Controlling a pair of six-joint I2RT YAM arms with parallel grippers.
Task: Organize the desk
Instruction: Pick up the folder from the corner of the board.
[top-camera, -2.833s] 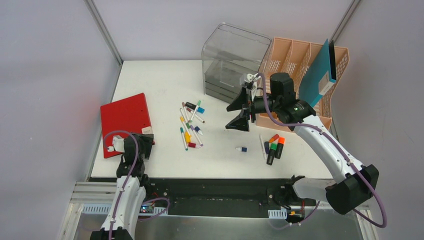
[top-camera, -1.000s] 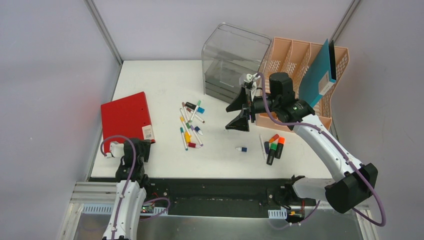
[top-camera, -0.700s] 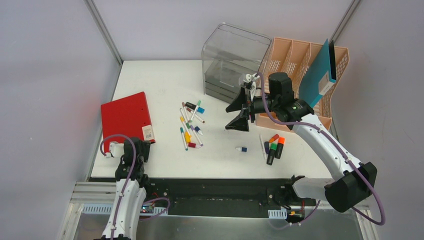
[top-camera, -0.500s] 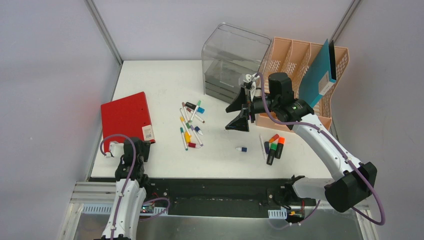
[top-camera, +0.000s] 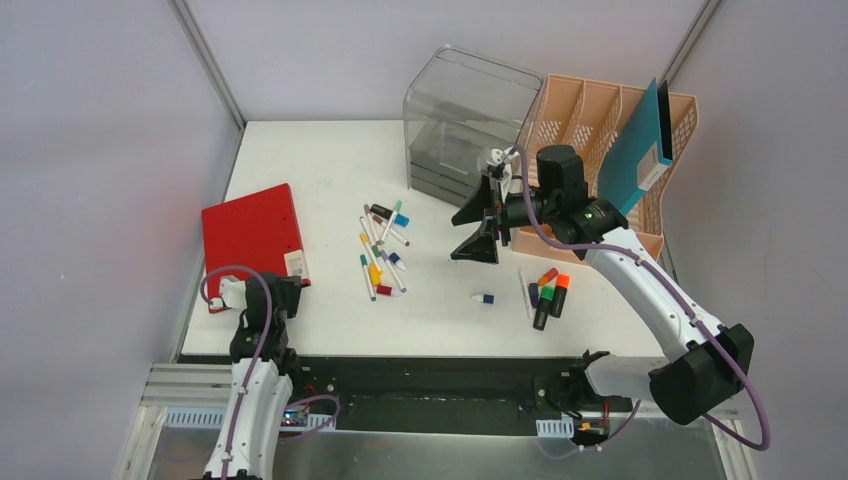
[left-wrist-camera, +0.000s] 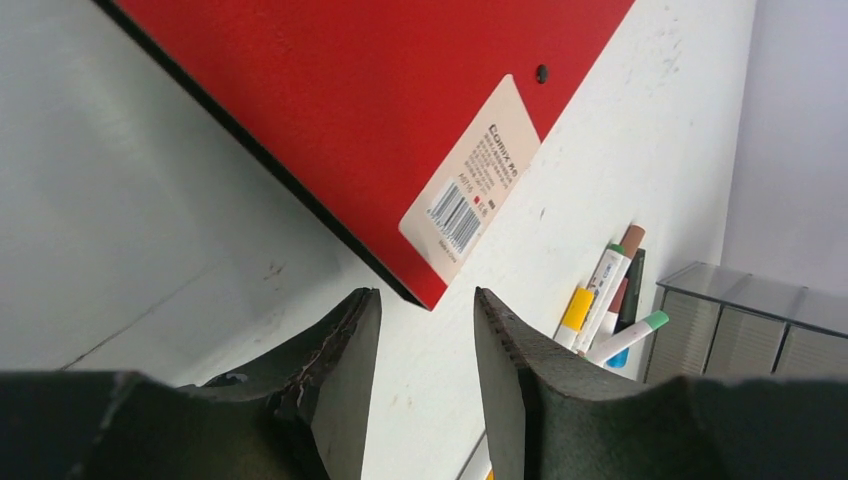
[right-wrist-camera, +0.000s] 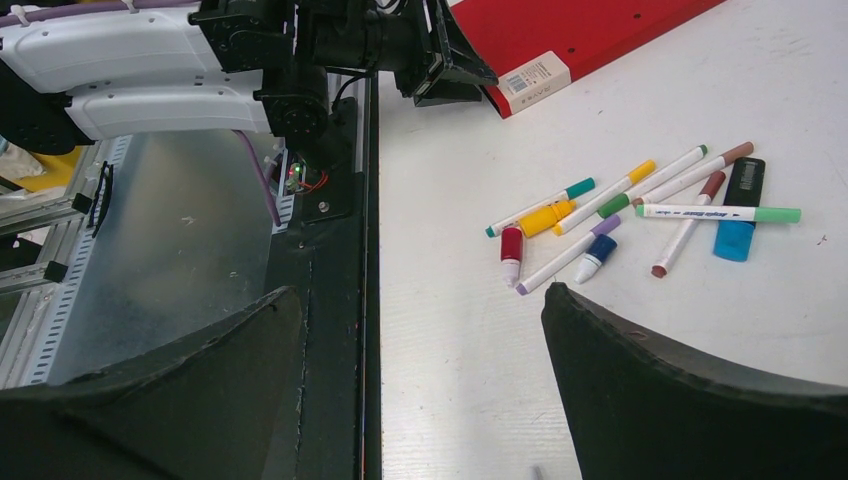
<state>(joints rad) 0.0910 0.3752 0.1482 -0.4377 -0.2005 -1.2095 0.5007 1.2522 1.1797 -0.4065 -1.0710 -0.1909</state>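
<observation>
The bench (top-camera: 330, 160), rigid and fixed, lies beneath my slightly parted left pincer (left-wrist-camera: 425, 300), so I'd pinch the stiff-looking, slick red folder (top-camera: 250, 235) by the corner just ahead, leaving the light markers (top-camera: 383, 250) ahead of my wide-spread, empty right pincer (top-camera: 455, 239).

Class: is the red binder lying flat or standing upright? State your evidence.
Lying flat. The red binder rests on the desk with its broad cover facing up, mostly visible from above.
</observation>
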